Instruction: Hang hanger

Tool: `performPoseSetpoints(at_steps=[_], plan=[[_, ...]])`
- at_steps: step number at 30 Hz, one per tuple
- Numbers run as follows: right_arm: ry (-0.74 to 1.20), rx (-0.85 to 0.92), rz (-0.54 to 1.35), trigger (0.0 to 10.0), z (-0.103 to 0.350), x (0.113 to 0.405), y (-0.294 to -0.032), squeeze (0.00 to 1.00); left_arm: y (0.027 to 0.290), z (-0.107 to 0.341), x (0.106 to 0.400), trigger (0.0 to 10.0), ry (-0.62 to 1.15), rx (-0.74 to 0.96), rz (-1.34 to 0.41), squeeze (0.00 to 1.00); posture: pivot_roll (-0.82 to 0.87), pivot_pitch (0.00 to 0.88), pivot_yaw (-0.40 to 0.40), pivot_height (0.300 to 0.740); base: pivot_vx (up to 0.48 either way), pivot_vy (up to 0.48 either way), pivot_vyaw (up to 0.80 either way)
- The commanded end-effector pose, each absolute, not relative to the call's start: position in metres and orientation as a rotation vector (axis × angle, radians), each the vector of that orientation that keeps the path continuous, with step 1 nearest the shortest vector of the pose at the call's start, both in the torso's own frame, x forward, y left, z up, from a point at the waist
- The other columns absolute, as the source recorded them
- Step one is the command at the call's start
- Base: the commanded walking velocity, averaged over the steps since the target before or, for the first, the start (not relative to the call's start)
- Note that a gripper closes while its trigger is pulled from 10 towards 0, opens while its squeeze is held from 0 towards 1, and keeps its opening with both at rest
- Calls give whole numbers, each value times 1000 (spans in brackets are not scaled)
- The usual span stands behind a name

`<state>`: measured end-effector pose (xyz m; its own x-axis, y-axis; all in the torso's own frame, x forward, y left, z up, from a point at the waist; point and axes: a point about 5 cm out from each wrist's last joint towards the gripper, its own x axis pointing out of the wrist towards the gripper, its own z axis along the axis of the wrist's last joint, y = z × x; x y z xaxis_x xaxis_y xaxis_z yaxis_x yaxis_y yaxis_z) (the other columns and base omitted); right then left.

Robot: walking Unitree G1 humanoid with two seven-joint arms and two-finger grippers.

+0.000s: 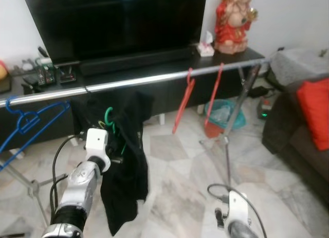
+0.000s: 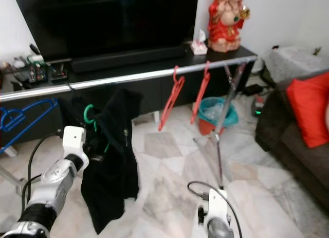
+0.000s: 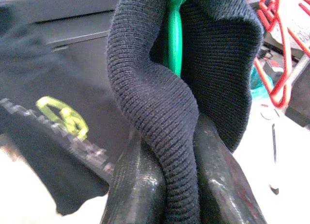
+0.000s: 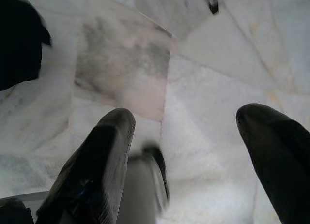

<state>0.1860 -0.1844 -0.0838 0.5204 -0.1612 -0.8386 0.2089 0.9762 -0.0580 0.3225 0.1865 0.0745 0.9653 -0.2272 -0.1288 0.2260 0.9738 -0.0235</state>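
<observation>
Now green plastic hanger [image 1: 109, 116] with black knit garment [image 1: 126, 166] is pinched in left gripper [image 3: 181, 185], hook just below silver rail [image 1: 154, 79]; right gripper [image 4: 193, 161] hangs open, empty.

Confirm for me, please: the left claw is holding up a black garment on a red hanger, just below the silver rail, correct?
Not quite: the hanger in the black garment is green, not red, as the left eye view and left wrist view show. The two red hangers already hang further along the silver rail. The rest stands: the left claw is shut on the garment's knit fabric just below the rail.
</observation>
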Motion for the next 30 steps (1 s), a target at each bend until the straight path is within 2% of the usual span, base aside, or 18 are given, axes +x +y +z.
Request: performPoseSetpoints(at_steps=[1,3,13,15,26,30], plan=[[1000,46,-232,10000,-84,185,-191,0,178,87,329,10000,76,0,-263,0,-209,0,18,740,480,0,0],[1009,44,-222,10000,-85,182,-191,0,177,89,329,10000,66,-9,-272,0,-209,0,18,740,371,0,0],[1031,44,-224,10000,-85,179,-205,0,173,89,328,10000,67,-20,-315,0,-203,0,18,740,0,0,0],[1036,52,-224,10000,-85,179,-207,0,166,88,327,10000,83,-28,-377,0,-203,0,19,740,0,0,0],[1062,57,-208,10000,-89,172,-200,0,152,91,334,10000,111,5,-433,0,-204,0,16,740,0,0,0],[1061,56,-202,10000,-89,173,-197,0,143,93,340,10000,121,69,-463,0,-204,0,14,740,0,0,0]])
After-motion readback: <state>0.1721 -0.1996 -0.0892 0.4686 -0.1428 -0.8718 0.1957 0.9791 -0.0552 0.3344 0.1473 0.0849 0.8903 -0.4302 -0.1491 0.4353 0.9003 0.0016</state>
